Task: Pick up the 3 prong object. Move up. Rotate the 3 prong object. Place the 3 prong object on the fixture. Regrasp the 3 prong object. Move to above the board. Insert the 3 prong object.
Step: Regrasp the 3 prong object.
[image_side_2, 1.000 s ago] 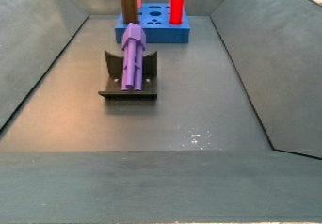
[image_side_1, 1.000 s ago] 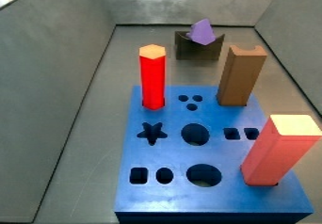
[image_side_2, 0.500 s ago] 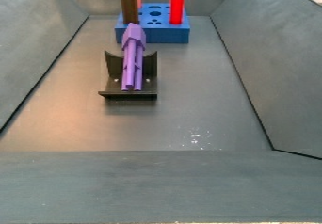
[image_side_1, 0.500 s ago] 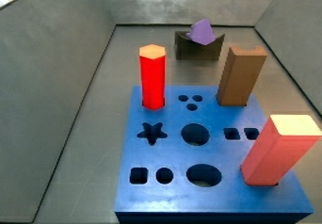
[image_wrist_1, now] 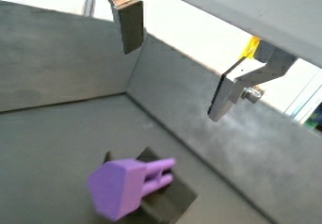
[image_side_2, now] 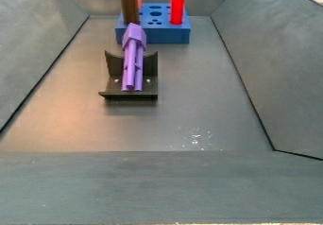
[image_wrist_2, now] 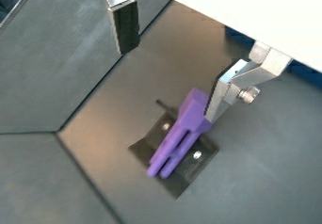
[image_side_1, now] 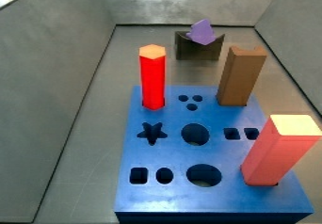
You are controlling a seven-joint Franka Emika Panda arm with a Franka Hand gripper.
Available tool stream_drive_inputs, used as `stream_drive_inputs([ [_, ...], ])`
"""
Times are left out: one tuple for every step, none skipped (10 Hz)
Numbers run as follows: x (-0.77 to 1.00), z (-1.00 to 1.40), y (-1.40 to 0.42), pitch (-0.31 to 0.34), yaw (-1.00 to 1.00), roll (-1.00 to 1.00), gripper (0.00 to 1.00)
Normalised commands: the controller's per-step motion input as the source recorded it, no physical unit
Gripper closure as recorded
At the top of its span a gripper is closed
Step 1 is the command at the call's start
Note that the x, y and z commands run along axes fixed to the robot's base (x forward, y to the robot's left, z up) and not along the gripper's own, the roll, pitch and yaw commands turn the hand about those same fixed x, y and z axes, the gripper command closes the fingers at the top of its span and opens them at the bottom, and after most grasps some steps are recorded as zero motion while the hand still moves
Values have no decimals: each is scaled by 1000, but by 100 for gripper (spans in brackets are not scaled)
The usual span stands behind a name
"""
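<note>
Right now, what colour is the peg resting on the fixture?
Purple. The 3 prong object on the fixture shows best in a side view.

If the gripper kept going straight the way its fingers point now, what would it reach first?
Probably the 3 prong object resting on the fixture. In both wrist views the open gripper hangs above it with nothing between; exact alignment and depth are unclear.

Red peg (image_side_1: 152,75), brown block (image_side_1: 240,74), perhaps salmon block (image_side_1: 278,150)

The 3 prong object (image_side_2: 134,53) is seated on the fixture (image_side_2: 128,82), mid-floor, well apart from the board (image_side_2: 155,31) behind it. The gripper (image_wrist_2: 176,63) is positioned above both, fingers spread, nothing held between them.
</note>
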Motion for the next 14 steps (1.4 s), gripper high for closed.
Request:
stream_drive_inputs([
  [152, -13, -50, 182, 116, 1000, 0],
  [185, -20, -53, 213, 160, 1000, 0],
  [200, -16, -55, 227, 185, 1000, 0],
  [237, -19, -60, 244, 243, 966, 0],
  [268, -19, -60, 214, 259, 799, 0],
  [313, -18, -64, 162, 273, 582, 0],
  [334, -20, -66, 139, 274, 474, 0],
  [374, -12, -57, 93, 267, 288, 0],
  [388, -6, -48, 58, 256, 219, 0],
  [383, -18, -55, 22, 231, 195, 0],
  [381, -22, -60, 12, 215, 191, 0],
  [381, -19, -61, 2, 180, 188, 0],
  [374, -17, -59, -1, 144, 187, 0],
  [370, -20, -59, 2, 120, 185, 0],
])
